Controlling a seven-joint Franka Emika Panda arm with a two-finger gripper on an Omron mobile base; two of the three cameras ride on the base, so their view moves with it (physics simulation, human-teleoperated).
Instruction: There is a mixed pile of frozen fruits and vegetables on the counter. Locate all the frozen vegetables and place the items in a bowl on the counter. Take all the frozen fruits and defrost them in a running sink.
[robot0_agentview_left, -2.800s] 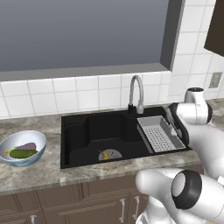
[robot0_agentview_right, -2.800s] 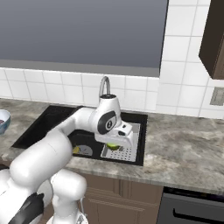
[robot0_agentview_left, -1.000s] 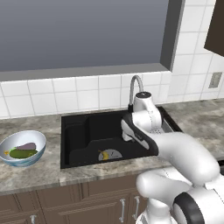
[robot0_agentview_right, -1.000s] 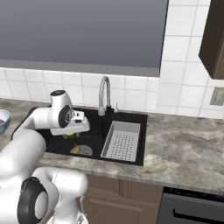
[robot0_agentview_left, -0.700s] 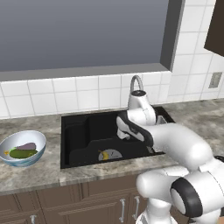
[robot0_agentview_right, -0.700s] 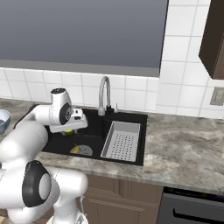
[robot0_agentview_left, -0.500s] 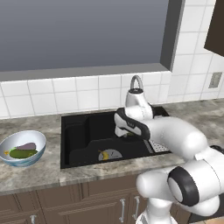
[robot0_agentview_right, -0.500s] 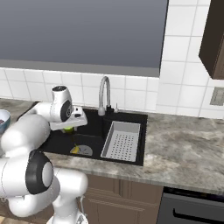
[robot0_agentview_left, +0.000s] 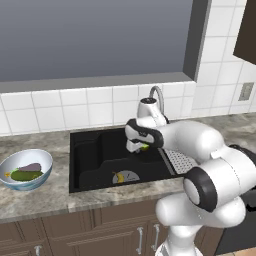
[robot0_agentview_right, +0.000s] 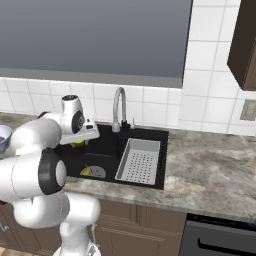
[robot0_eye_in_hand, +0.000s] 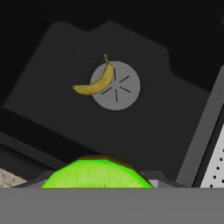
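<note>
The end effector (robot0_agentview_left: 136, 146), closed around the kiwi (robot0_agentview_left: 144, 146), hangs over the sink (robot0_agentview_left: 95, 155) with open air beneath it down to the black floor. On that floor the banana (robot0_eye_in_hand: 94, 83) lies across the round drain (robot0_eye_in_hand: 119, 86), the one item in the drop zone; the dark floor around it is bare. At the sink's right end the perforated tray (robot0_agentview_right: 137, 160) fills the basin, and the faucet (robot0_agentview_right: 119, 109) rises from the back rim beside it. Near the surface's left edge, the bowl (robot0_agentview_left: 25, 169) holds the cucumber (robot0_agentview_left: 24, 175) and eggplant (robot0_agentview_left: 30, 167).
</note>
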